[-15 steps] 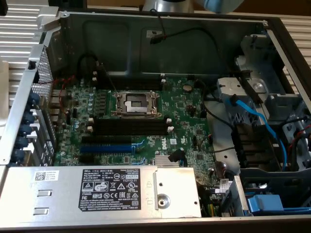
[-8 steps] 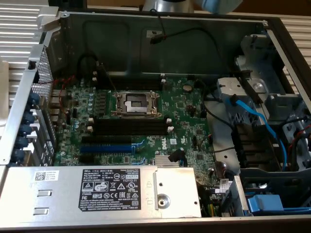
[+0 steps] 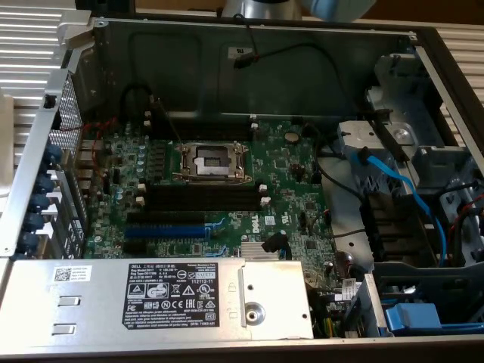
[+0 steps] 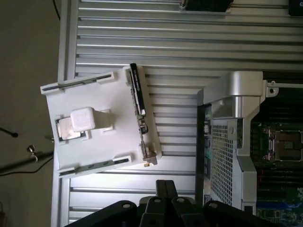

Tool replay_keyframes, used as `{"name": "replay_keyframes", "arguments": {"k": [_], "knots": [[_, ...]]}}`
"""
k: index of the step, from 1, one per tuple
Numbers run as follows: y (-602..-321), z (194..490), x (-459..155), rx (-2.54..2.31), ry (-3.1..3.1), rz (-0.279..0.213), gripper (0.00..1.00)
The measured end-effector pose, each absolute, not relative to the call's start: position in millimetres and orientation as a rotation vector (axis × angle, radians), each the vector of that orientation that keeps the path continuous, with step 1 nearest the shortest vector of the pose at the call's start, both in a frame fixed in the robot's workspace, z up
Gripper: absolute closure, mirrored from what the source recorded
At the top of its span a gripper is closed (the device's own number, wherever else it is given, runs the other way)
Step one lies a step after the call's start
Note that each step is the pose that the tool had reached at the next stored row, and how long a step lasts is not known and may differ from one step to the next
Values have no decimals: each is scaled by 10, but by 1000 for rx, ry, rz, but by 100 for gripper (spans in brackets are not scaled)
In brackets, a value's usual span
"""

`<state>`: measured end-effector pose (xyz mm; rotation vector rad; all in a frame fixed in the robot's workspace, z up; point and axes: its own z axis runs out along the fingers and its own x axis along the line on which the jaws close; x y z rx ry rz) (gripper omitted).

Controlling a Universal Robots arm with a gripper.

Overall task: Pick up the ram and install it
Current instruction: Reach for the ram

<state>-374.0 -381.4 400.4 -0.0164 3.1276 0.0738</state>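
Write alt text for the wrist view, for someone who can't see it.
The ram sits along one side of a white holder on a ribbed metal table, with the shut gripper nearby, holding nothing. An open computer case sits beside the holder.

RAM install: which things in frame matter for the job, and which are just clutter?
Job: ram, in the white holder; black slots; gripper, shut, empty.
Lying about: blue slot; CPU socket; power supply; blue cable.
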Motion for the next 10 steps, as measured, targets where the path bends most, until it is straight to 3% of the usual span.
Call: {"name": "replay_keyframes", "arguments": {"k": [10], "knots": [[-3813,4004,-4194,-16,3128,74,90]]}}
